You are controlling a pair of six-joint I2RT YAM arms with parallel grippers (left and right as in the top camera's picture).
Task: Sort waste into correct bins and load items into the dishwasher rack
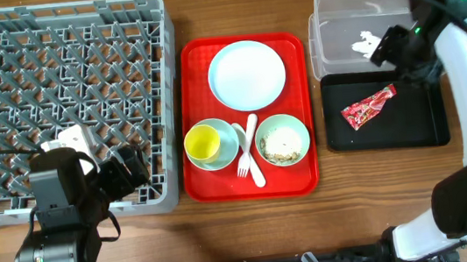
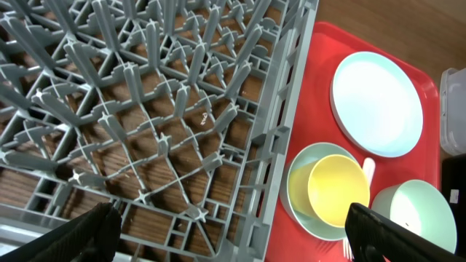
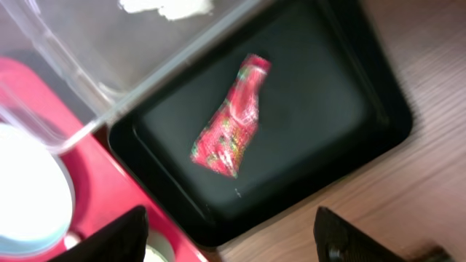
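One snack wrapper (image 1: 369, 107) lies in the black tray (image 1: 340, 141); one tissue (image 1: 367, 42) sits in the clear tub (image 1: 330, 10). The red serving tray (image 1: 204, 183) carries one plate (image 1: 246, 74) and two blue bowls. The near bowl (image 1: 229, 152) holds one yellow cup (image 1: 202, 142); the other bowl (image 1: 301, 132) holds rice scraps (image 1: 284, 147). One fork (image 1: 242, 161) and one spoon (image 1: 256, 168) lie between them. The left tool (image 2: 233, 233) is spread wide over the rack (image 1: 59, 71), gripping nothing. The right tool (image 3: 233, 236) is likewise released, above the black tray.

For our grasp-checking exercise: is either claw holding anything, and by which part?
Nothing is held. The right claw is open, clear of the snack wrapper lying in the black tray; the left claw is open over the dishwasher rack.
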